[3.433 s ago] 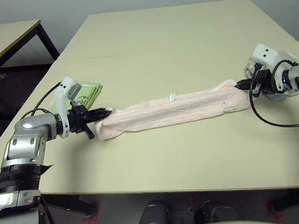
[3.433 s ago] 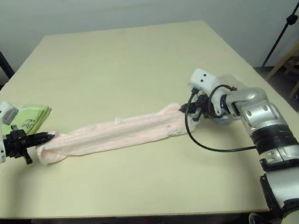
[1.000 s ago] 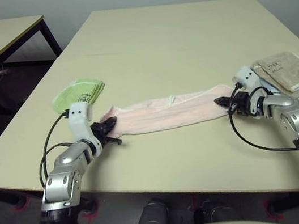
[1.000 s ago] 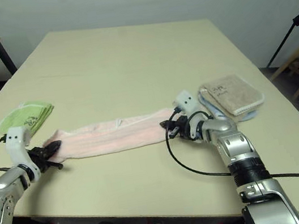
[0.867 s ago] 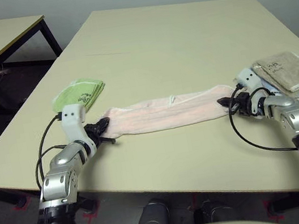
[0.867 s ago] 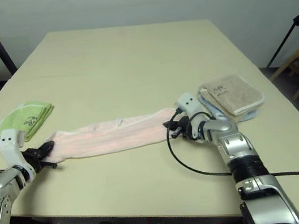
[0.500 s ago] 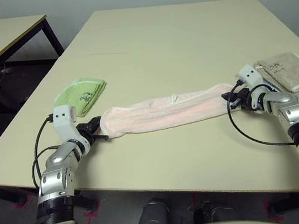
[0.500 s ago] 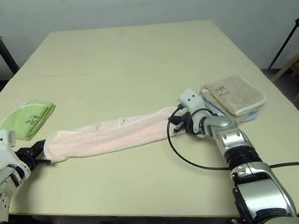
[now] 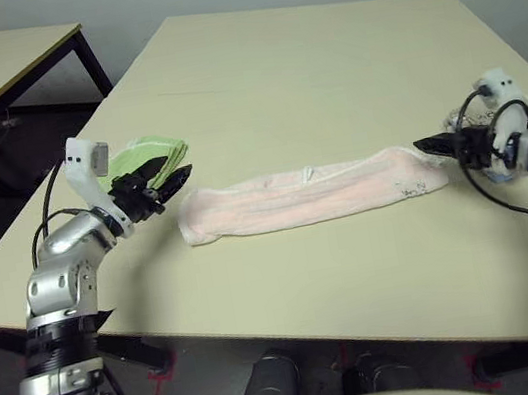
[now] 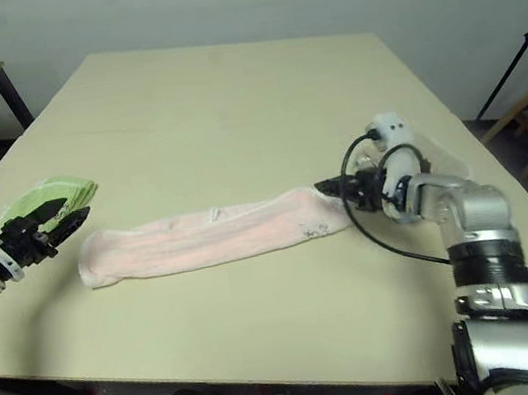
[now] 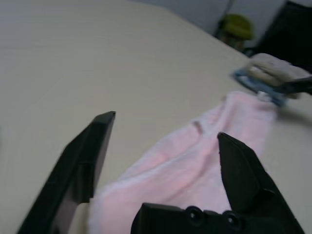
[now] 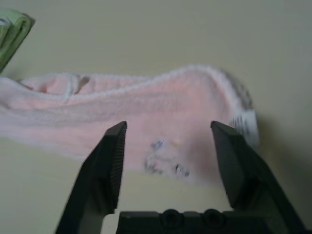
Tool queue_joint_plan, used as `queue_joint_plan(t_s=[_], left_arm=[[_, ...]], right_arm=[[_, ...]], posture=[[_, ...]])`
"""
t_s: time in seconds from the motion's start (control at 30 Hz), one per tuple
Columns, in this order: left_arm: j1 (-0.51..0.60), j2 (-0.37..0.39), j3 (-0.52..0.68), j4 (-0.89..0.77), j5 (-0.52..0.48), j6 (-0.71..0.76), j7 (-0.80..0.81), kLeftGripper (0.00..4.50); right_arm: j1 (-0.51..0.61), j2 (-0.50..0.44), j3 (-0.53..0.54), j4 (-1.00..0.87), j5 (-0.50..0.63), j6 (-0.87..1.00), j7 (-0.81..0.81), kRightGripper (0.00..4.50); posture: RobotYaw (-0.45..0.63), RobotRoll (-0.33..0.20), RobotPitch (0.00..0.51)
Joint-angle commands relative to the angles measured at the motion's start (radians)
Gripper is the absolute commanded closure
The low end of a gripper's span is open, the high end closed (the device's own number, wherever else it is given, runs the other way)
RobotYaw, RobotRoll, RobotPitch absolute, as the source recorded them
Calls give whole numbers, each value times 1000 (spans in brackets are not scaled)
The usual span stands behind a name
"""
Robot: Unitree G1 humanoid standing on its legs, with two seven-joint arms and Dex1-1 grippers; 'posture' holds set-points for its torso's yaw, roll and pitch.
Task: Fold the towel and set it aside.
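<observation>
The towel [image 9: 309, 196] lay flat on the tabletop [image 9: 325, 76] as a long narrow band, already folded lengthwise, running crosswise in front of the robot. The left pincer [image 9: 168, 182] hung just off the band's left end, beside the green folded towel [image 9: 144, 160], its fingers spread wide and holding nothing. The right pincer [image 9: 435, 144] sat just off the right end, also wide and empty, with the small tag [image 12: 245, 124] and embroidered motif [image 12: 163, 158] of that end lying ahead of its fingers. Judging by this, the long fold was done and the step in hand was the crosswise fold. The next move would call for closing on one end's edges, through both layers, and carrying it over onto the other end without dragging the band askew.
</observation>
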Motion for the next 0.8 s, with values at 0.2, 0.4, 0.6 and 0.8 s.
queue_joint_plan(t_s=[0.2,0.4,0.6,0.8], left_arm=[[-26,66,-62,16,-21,-28,-249,0],[-38,59,-73,4,-43,-19,-294,0],[-31,63,-96,-4,-26,-37,-304,0],[-9,58,-89,-28,-32,-34,-278,0]], right_arm=[[88,47,-188,-142,76,347,-132,37],[92,189,-207,-180,51,391,-223,37],[51,312,-212,-95,-10,250,-347,37],[-3,400,-202,-21,-30,152,-439,37]], posture=[[177,0,136],[171,0,99],[183,0,95],[198,0,91]])
